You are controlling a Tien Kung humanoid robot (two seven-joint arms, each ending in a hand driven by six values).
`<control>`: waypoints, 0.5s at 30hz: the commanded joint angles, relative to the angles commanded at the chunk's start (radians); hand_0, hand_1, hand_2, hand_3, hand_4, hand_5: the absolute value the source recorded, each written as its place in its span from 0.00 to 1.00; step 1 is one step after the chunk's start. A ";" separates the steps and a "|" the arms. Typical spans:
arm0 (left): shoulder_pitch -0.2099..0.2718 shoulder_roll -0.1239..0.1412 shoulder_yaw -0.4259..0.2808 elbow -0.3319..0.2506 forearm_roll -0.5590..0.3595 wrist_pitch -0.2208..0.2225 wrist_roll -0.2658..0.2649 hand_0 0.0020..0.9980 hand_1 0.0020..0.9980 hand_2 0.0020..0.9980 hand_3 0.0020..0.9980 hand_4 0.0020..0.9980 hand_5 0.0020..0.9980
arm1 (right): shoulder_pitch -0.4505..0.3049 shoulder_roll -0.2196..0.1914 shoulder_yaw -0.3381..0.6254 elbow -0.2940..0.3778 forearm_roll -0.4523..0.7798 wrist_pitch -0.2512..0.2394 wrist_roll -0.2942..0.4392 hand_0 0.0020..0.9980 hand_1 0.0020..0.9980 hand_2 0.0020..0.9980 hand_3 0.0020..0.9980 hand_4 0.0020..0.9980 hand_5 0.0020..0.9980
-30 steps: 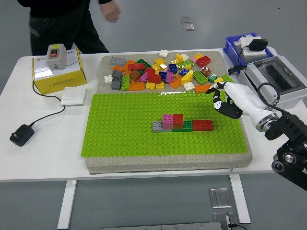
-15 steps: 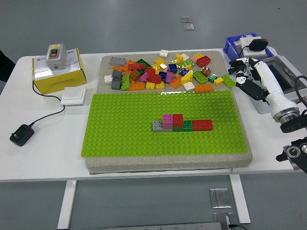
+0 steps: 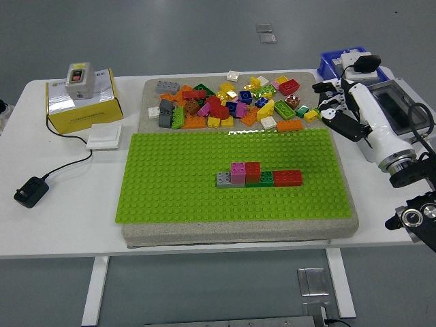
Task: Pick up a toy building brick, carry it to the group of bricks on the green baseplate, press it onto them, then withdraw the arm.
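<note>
A pile of loose coloured bricks [image 3: 235,102] lies on the grey mat behind the green baseplate [image 3: 177,184]. On the baseplate stands a short row of joined bricks [image 3: 259,176]: grey, pink, red, green and red. My right hand [image 3: 328,102], white with black fingers, hovers at the pile's right end, its fingers spread and pointing left beside a yellow brick [image 3: 310,115]. It covers the spot where a green brick lay, and I see nothing held in it. The left arm is out of view.
A yellow box with a grey switch [image 3: 80,95], a white square block [image 3: 104,135] and a black plug with its cable [image 3: 30,191] lie on the left. A blue bin [image 3: 344,63] and a grey enclosure [image 3: 398,112] stand close behind my right arm.
My right hand lifted from the baseplate's right edge toward the grey enclosure, then came back slightly left, still raised, to the pile's right end. The person at the far side has left view.
</note>
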 joint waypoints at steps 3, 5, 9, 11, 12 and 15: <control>0.000 0.001 -0.003 0.000 0.003 0.000 0.001 0.67 0.65 0.48 0.62 0.08 0.65 | 0.011 -0.004 -0.034 0.010 -0.067 0.012 -0.039 0.26 0.38 0.70 0.68 0.24 0.48; 0.000 0.000 -0.003 0.000 0.002 -0.001 0.002 0.67 0.65 0.48 0.62 0.08 0.65 | 0.017 -0.006 -0.044 0.013 -0.098 0.012 -0.042 0.26 0.38 0.70 0.68 0.24 0.48; -0.002 0.000 -0.003 0.000 0.001 -0.001 0.003 0.68 0.65 0.48 0.63 0.08 0.65 | 0.026 -0.008 -0.062 0.012 -0.056 0.003 -0.009 0.28 0.37 0.70 0.68 0.16 0.43; -0.004 0.001 -0.002 0.000 0.000 -0.001 0.003 0.68 0.65 0.48 0.63 0.08 0.65 | 0.033 -0.007 -0.079 0.011 -0.030 -0.003 0.003 0.28 0.37 0.70 0.68 0.16 0.43; -0.005 0.002 -0.001 0.000 -0.001 -0.001 0.003 0.68 0.65 0.48 0.63 0.08 0.65 | 0.037 -0.005 -0.088 0.009 -0.020 -0.005 0.008 0.28 0.37 0.70 0.68 0.16 0.43; -0.007 0.006 0.000 0.000 0.000 -0.003 0.005 0.68 0.65 0.48 0.63 0.08 0.65 | 0.050 -0.002 -0.120 0.005 0.012 -0.008 0.020 0.27 0.34 0.70 0.68 0.15 0.41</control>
